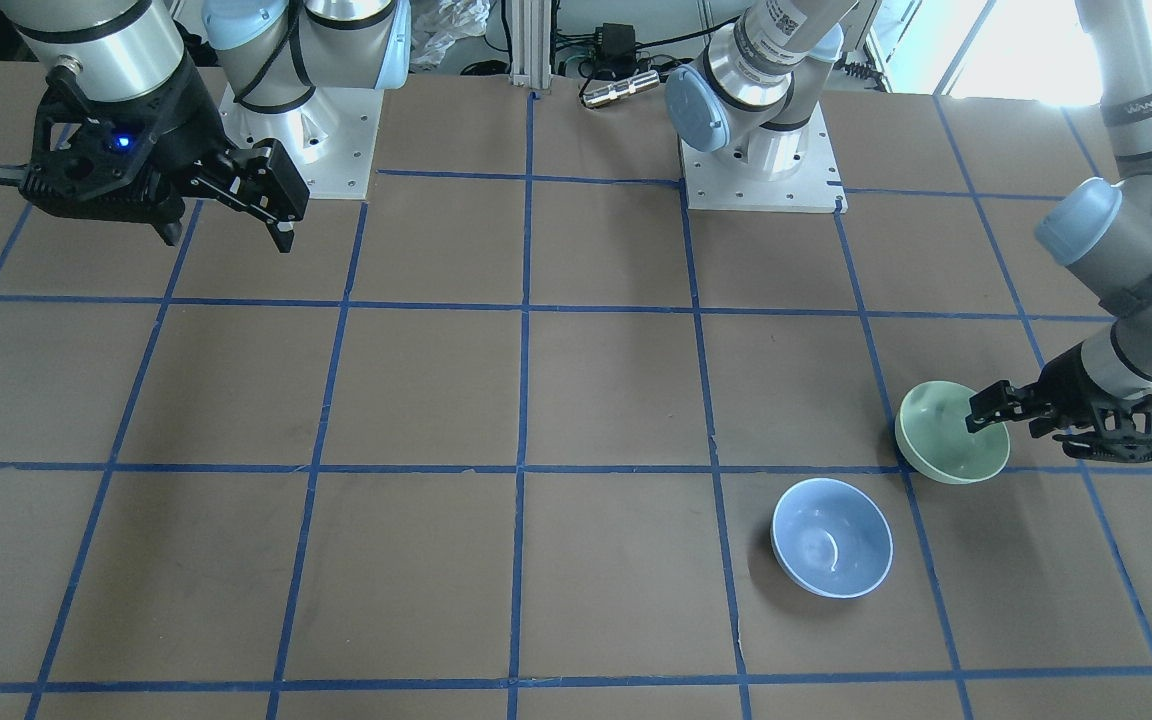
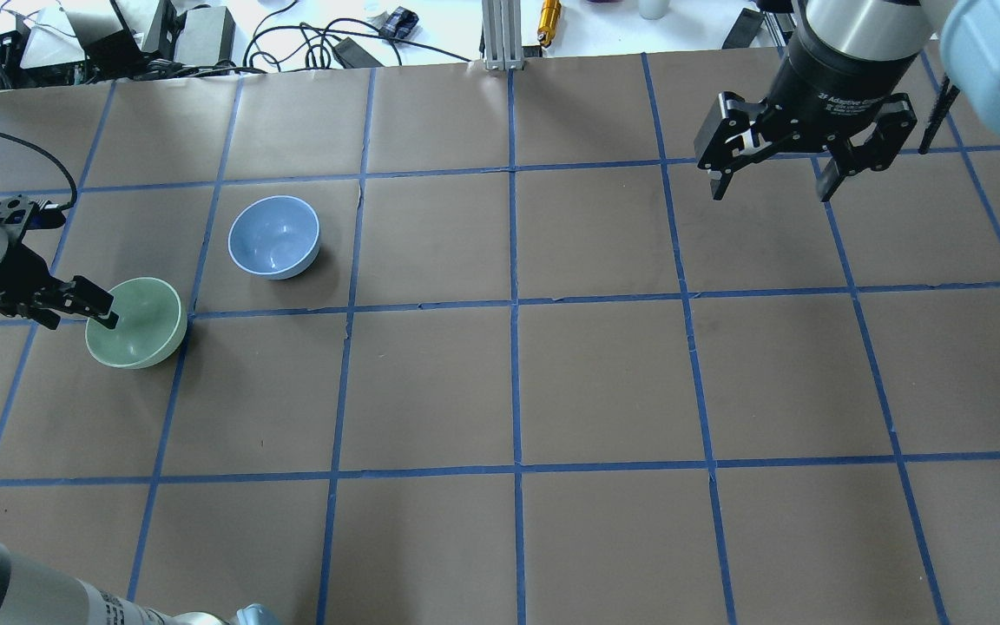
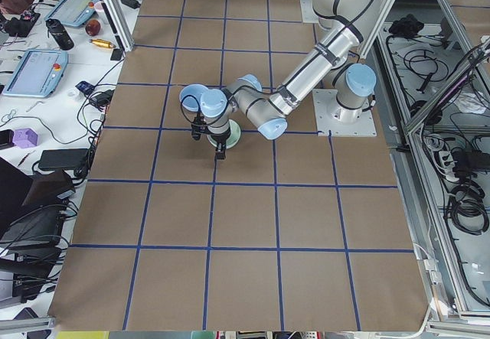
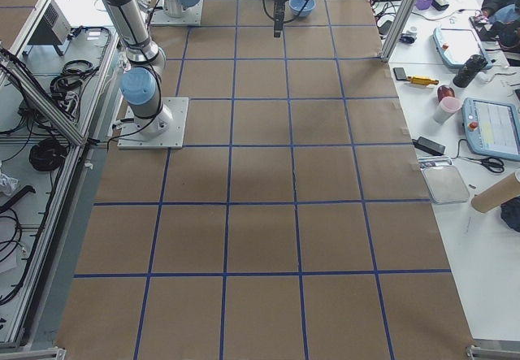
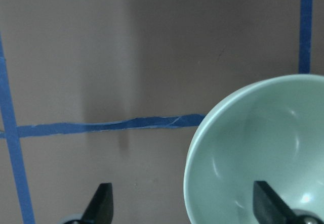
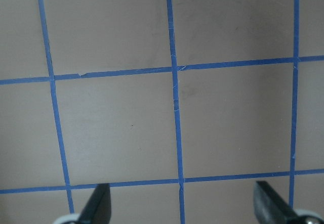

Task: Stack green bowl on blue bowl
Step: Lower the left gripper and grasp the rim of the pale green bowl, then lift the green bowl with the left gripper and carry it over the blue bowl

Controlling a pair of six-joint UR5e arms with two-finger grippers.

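Left gripper (image 5: 180,186): jaws spread wide, gripping nothing, set astride the near rim of the green bowl (image 2: 140,330).
Fingers: in the left wrist view one finger (image 5: 266,201) sits inside the bowl and the other (image 5: 101,204) outside it, over bare table, with the rim between them. Whether either pad touches the rim cannot be told.
Green bowl: on the robot's left side of the table (image 2: 604,382), open side up, across a line of the blue tape grid (image 2: 515,304). Whether it rests flat cannot be told.
Green bowl contents: only the tip of the inner finger; the rest is bare glaze.
Blue bowl (image 2: 274,234): upright on the table, near the green bowl but not touching it. It lies farther from the robot and more toward the middle, with a tape line running between the two.
Blue bowl contents: bare glossy glaze.
Right gripper (image 2: 771,193): jaws wide apart and holding nothing, hanging above the table on the robot's right, well apart from both bowls.
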